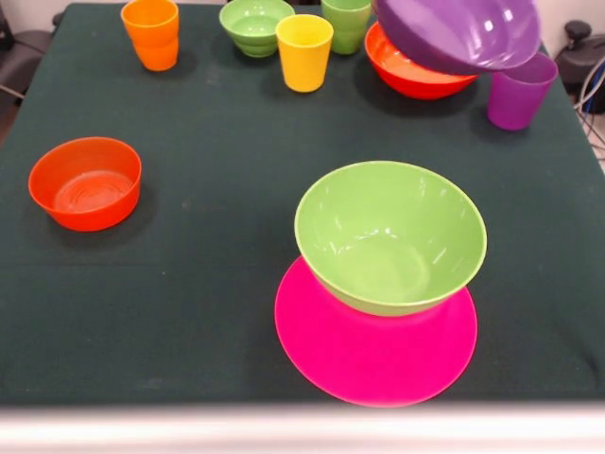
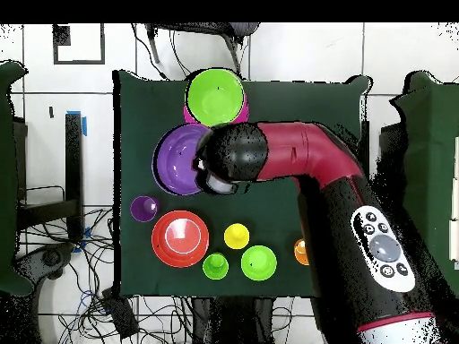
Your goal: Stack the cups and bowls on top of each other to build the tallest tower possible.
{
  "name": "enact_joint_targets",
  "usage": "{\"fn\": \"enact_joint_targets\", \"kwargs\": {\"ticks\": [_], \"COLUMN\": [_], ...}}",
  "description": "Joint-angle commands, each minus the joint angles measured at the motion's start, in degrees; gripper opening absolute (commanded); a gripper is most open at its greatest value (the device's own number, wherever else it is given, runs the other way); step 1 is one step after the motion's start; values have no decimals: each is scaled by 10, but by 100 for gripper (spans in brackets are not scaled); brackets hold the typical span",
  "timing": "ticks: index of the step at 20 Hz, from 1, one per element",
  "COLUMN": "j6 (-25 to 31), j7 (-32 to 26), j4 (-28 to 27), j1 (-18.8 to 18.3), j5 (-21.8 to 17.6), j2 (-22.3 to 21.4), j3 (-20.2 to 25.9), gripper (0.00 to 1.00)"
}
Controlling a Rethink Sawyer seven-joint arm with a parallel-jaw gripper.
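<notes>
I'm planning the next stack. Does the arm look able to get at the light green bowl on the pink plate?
Probably yes. The light green bowl sits open on the pink plate with nothing over it, and the arm ends beside it, though a purple bowl hangs tilted there.

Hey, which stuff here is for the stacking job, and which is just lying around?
Job: pink plate, light green bowl, purple bowl, near orange-red bowl, far orange-red bowl, ribbed green bowl, orange cup, yellow cup, green cup, purple cup.
Lying about: floor cables.
</notes>
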Motion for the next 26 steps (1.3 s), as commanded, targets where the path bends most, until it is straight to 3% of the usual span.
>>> {"fn": "enact_joint_targets", "kwargs": {"ticks": [1,8,15,26], "j6": [69,38,18,31], "j7": [-74,-95,-107,-130], "j4": [-65,-110,-158,-238], "j1": [15,7,13,14], "j5": [32,53,41,27], "j2": [-1,30,73,110], "j3": [40,67,74,86], "gripper": [0,0,0,0]}}
